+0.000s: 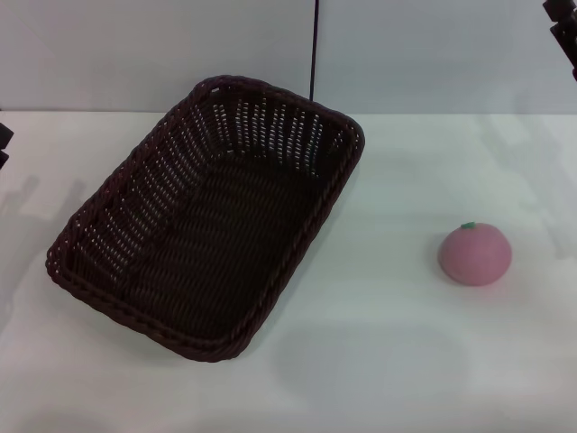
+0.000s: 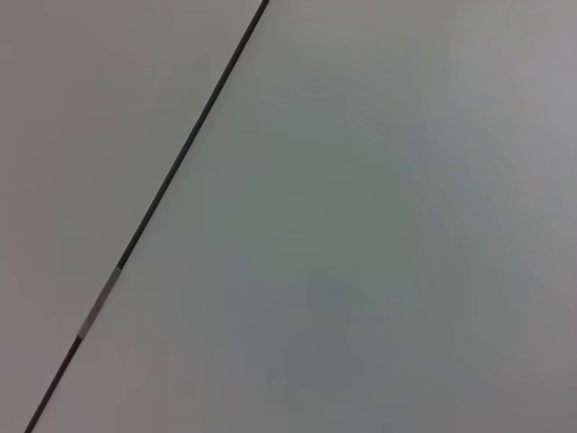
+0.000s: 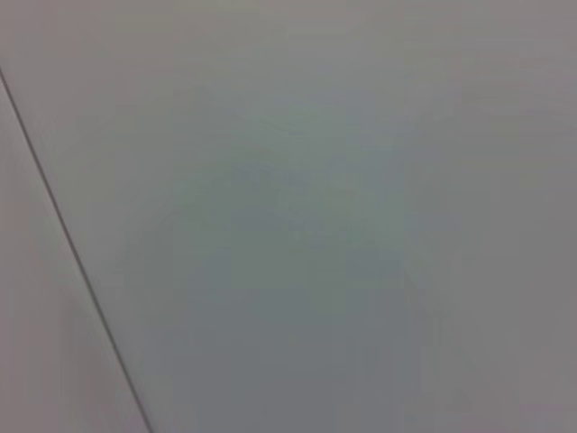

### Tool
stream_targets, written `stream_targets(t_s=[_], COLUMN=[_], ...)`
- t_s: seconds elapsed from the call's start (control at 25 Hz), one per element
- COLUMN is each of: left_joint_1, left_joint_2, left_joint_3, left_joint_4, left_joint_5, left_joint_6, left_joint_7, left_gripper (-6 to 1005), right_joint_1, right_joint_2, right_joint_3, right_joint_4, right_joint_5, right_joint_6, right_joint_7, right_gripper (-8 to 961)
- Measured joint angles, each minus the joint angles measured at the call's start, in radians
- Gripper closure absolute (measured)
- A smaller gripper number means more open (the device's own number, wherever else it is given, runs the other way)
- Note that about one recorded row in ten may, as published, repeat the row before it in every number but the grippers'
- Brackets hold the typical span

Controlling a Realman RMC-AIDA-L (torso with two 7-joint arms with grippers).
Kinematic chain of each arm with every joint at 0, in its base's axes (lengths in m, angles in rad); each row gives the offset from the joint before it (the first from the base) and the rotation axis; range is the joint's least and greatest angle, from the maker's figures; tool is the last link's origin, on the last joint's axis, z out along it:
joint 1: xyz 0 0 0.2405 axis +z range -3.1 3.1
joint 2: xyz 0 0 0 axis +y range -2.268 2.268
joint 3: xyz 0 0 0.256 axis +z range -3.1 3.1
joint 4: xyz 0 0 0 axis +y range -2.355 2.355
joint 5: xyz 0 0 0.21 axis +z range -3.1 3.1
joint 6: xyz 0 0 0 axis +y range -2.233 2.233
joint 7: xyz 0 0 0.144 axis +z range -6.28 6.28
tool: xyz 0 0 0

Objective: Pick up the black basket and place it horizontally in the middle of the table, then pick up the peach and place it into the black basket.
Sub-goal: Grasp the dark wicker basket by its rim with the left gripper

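Black basket [image 1: 203, 221] on table [image 1: 388, 352], left of centre, angled; peach [image 1: 475, 254] well apart on right.

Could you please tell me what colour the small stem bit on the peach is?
Green; the stem tops the pink peach, best in the head view.

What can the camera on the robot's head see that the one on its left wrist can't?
Only the head view shows the work: the black basket lying at a slant on the white table, empty, and the pink peach sitting apart to its right. Dark bits of the left arm and right arm peek in at the edges. The left wrist view shows a thin dark line crossing a plain pale surface. They share nothing I can match for certain.
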Motion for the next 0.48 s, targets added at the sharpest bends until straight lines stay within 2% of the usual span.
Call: stream_targets(t_s=[0.48], left_joint_1=[0.009], left_joint_2=[0.007], left_joint_3=[0.011], left_joint_4=[0.013], left_joint_5=[0.008], left_joint_6=[0.049], left_joint_7=[0.074], left_gripper=[207], right_joint_1=[-0.041], right_joint_2=[0.006], right_joint_3=[-0.001], right_joint_4=[0.036], right_joint_5=[0.001], right_joint_6=[-0.047], right_joint_7=[0.073], right_gripper=[186])
